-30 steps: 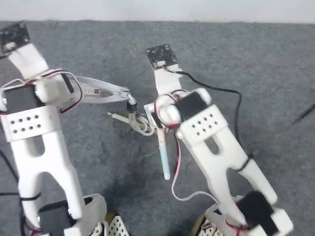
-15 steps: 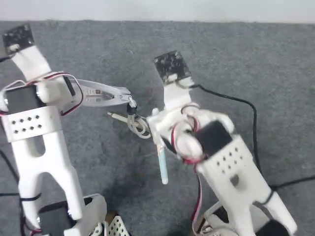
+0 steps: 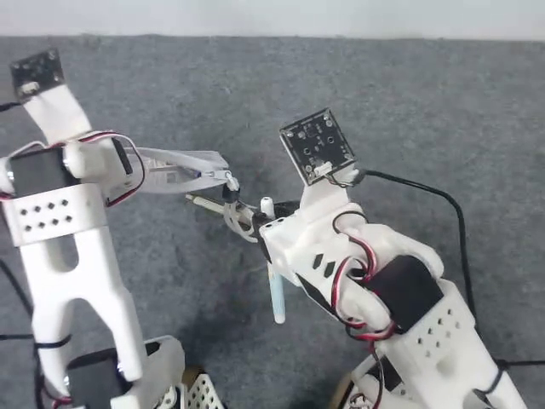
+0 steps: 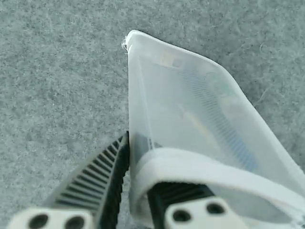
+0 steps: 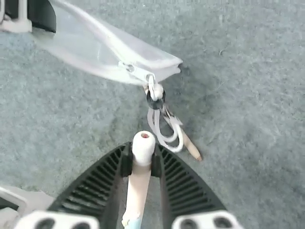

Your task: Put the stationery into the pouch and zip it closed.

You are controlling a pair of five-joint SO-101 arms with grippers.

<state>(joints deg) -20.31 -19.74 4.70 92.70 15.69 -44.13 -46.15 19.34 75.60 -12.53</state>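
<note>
Translucent white plastic pouch (image 4: pixel 190 109) is being clamped at one end by the left gripper (image 4: pixel 138 162), off the grey carpet (image 3: pixel 426 102). Its zip end is facing the white, blue-ended pen (image 5: pixel 143 142), which is being pinched in the right gripper (image 5: pixel 142 150), presumably for insertion.

Left hand (image 4: pixel 136 160) extends from the carpet's left edge, clamping the pouch (image 4: pixel 190 109); right hand (image 5: pixel 143 153) at mid-carpet pinches a pen (image 5: pixel 138 186).
</note>
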